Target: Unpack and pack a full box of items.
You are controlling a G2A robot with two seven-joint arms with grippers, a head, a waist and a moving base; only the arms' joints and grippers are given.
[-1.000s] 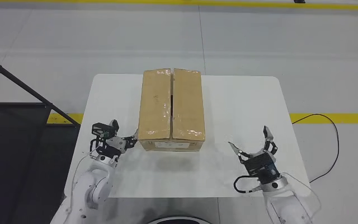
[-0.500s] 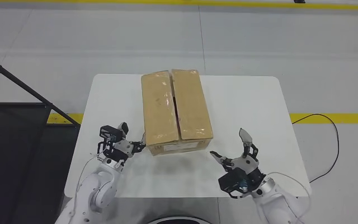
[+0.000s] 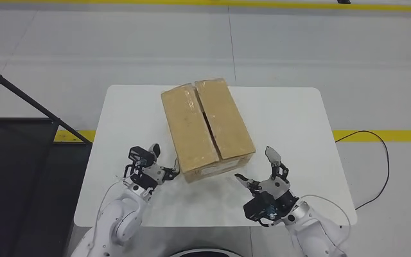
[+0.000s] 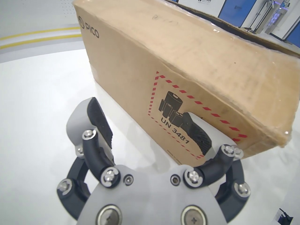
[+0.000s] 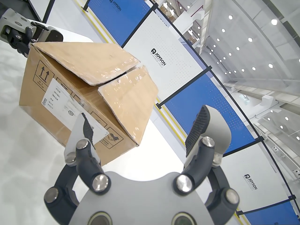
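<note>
The box (image 3: 207, 128) sits skewed near the middle of the white table (image 3: 289, 115). Its two top flaps are closed along the centre seam, so by the look of it nothing is unpacked yet and the whole job remains. The left gripper (image 3: 166, 162) is spread open, low at the box's near corner, with one finger against the long side wall. The right gripper (image 3: 253, 164) hangs wide open and empty, just off the box's near end.

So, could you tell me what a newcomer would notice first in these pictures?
A big closed cardboard box sits skewed in the middle of the white table, with shiny tape over its top flaps. The left jaws stand open at its near left corner, one apparently against the side. The right jaws gape wide just off its near right corner, holding nothing.
</note>
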